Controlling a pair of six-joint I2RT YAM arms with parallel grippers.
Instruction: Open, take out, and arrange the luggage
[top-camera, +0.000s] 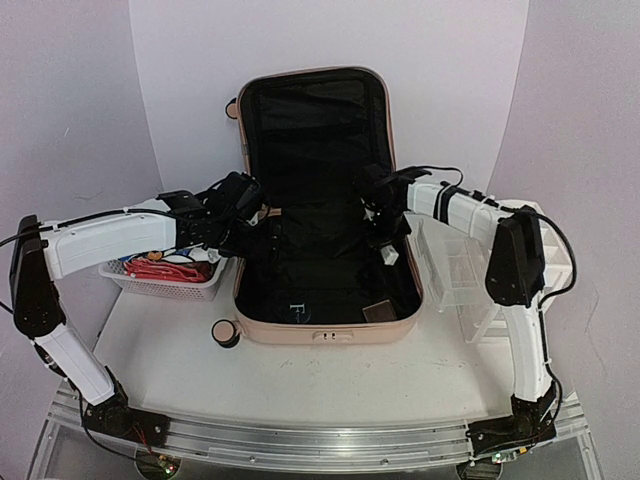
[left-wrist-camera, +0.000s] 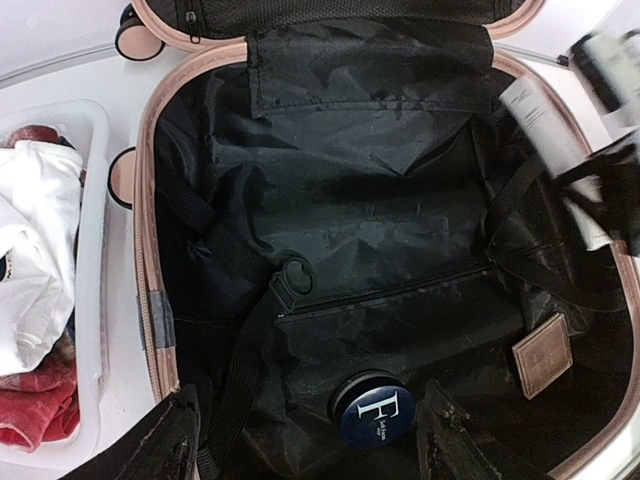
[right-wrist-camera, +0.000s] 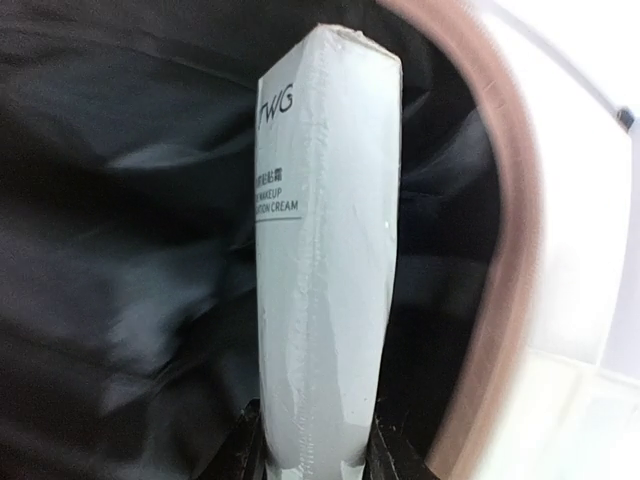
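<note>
- The luggage (top-camera: 325, 332) is lying open in the middle of the tabletop (top-camera: 330, 385). Its lid is standing upright at the back and its black lining is facing up at you.
- Your left fingers (left-wrist-camera: 172, 440) are hanging over the left part of the open shell. They are spread wide and gripping nothing.
- A round dark tin (left-wrist-camera: 375, 410) with a white letter F on its lid is resting on the lining. In the left wrist view it is showing between those 2 fingers, and it is not being held.
- Your right fingers (right-wrist-camera: 252, 452) are gripping 1 end of a white tube (right-wrist-camera: 325, 250), with 1 finger pressing on each side.
- The tube is showing printed words, among them "MAKEUP" and "CREAM". It is hanging over the right side of the shell, close to the peach rim.
- A small pinkish-brown square piece (left-wrist-camera: 542, 355) is lying on the lining near the right front corner, apart from the tin.
- A white mesh basket (top-camera: 165, 285) is sitting on the tabletop just left of the luggage, carrying red and white cloth items.
- A clear drawer organizer (top-camera: 455, 275) is standing just right of the luggage, under your right arm.
- 1 black-and-beige wheel (top-camera: 228, 333) is sticking out at the near left corner of the shell.
</note>
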